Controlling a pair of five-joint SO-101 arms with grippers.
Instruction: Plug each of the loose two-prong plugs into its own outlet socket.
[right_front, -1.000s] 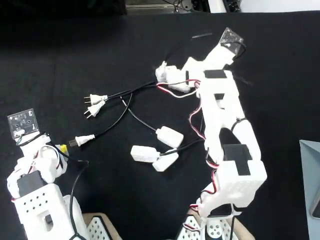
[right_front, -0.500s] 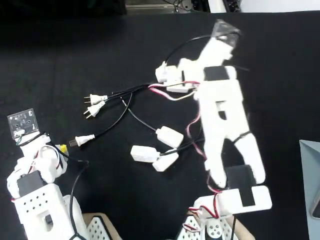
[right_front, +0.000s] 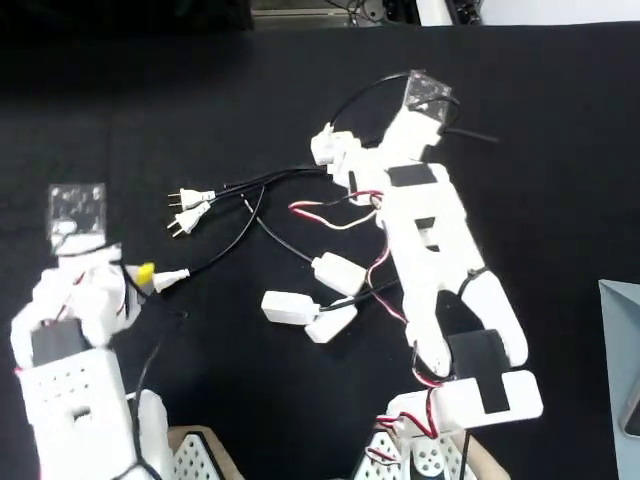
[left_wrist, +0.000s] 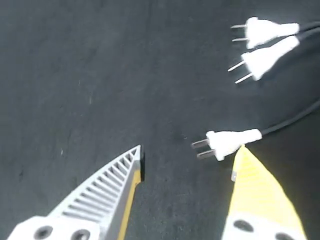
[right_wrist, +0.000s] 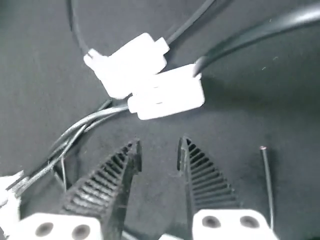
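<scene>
My left gripper (left_wrist: 191, 150) is spread wide over the dark counter (left_wrist: 75, 75). Its yellow fingertip (left_wrist: 245, 165) is just beside the nearest plug (left_wrist: 227, 144), whose prongs point into the gap. Two more plugs (left_wrist: 262, 31) lie farther off, right. My right gripper (right_wrist: 159, 145), narrowly parted, hovers just short of two sockets (right_wrist: 165, 95).

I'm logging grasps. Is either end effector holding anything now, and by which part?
Nothing is held. The left end effector is open beside a loose plug; the right end effector is open, short of the sockets.
</scene>
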